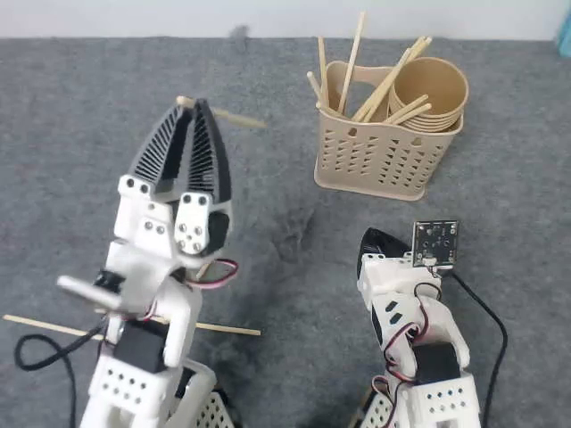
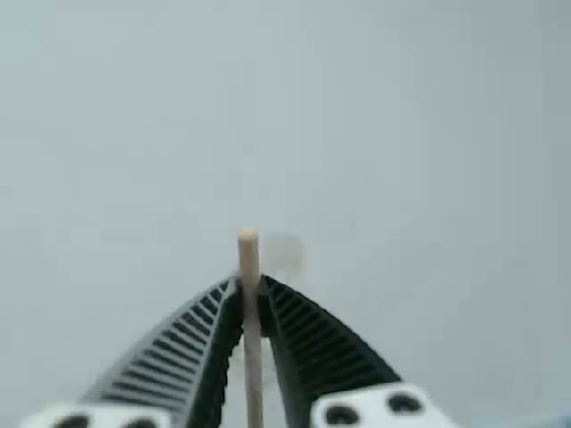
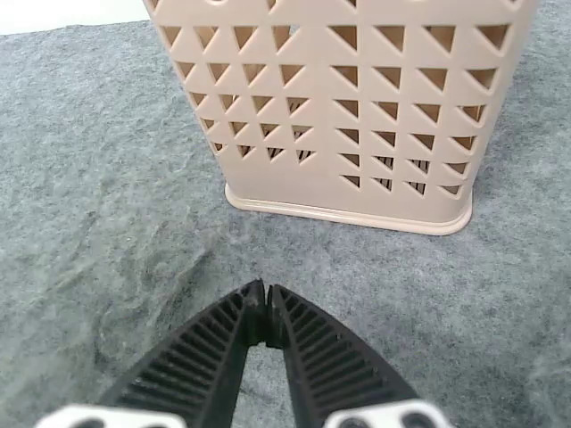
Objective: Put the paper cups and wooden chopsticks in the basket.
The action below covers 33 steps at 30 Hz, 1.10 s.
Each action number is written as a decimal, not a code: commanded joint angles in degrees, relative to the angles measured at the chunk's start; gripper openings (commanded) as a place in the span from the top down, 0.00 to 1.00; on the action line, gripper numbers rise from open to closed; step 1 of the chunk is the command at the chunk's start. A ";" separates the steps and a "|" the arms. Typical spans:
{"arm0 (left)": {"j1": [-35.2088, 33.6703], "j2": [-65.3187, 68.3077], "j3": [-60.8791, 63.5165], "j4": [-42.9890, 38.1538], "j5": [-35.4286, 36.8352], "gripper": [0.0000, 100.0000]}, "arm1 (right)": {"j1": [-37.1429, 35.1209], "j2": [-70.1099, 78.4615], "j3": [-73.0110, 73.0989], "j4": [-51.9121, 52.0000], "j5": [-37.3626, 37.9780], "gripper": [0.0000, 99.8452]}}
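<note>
Left wrist view: left tool [image 2: 250,285] found pinching one wooden chopstick [image 2: 249,250] at the very fingertips, raised off the surface [image 1: 71,134], with a pale backdrop [image 2: 401,134] behind. In the high view the stick lies crosswise to the fingers. Its long axis is approx. level as far as can be judged, the longer end pointed toward the basket [image 1: 384,160], which stands well apart. Paper cups [image 1: 433,89] and other chopsticks [image 1: 385,85] are already stowed in it. At least two more chopsticks lie on the surface under the left arm. Right tool [image 3: 265,308] is pressed together, empty, near the basket's base.

Recommendation: stick to be carried slowly – tip grip judged marginal – then turned upright over the compartment beside the cups. Lower end to be entered clear of protruding sticks, and released only once inside the rim.
</note>
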 commanded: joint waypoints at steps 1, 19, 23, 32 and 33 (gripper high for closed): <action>6.15 6.86 -12.70 0.26 0.70 0.99 | 0.13 0.31 1.23 0.40 1.05 0.99; 9.23 55.21 -46.81 0.79 0.70 0.99 | 0.22 0.31 1.23 0.40 1.05 0.99; 8.35 59.08 -42.51 0.09 0.70 0.99 | 0.22 0.13 1.23 0.40 1.05 0.99; 8.53 60.48 -27.21 -7.56 0.26 0.99 | 0.22 -0.04 1.23 0.40 1.05 0.99; 8.88 60.84 -25.89 -7.74 0.26 0.99 | 0.22 -0.04 1.23 0.40 1.05 0.99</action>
